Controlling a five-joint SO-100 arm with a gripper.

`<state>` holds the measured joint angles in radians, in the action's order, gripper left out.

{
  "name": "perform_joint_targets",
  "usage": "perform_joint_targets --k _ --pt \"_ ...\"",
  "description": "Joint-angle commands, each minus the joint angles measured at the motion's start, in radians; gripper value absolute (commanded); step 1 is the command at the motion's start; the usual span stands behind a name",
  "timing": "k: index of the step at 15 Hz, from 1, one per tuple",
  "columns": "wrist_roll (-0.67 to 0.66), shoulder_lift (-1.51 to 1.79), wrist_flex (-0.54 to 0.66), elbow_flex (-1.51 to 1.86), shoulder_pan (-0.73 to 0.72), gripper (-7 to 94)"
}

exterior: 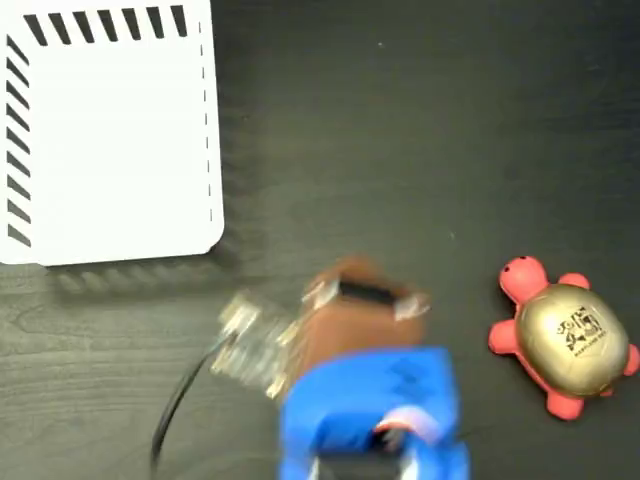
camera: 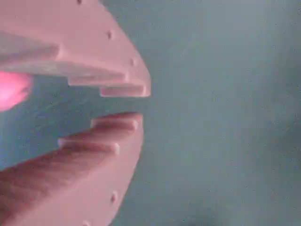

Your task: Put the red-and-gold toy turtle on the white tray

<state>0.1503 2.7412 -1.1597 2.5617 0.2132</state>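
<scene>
Red-and-gold toy turtle (exterior: 562, 337) sits on the dark counter (exterior: 400, 130) at right in the fixed view, well apart from the white tray (exterior: 110, 140) at top left. End effector (camera: 141, 104), slightly parted and empty, hovers over bare counter.

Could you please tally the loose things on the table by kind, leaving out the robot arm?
Toy turtle: 1
White tray: 1
Total: 2
</scene>
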Motion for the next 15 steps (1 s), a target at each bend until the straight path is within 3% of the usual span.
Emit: perform_joint_targets --k 1,7,11,15 --pt "0.023 -0.183 -0.029 -0.207 0.107 0" --pt "-0.006 -0.413 -0.083 -0.279 0.388 0" --pt "-0.049 -0.491 -0.222 -0.407 0.54 0" --pt "-0.144 -0.525 -0.167 -0.364 0.666 0"
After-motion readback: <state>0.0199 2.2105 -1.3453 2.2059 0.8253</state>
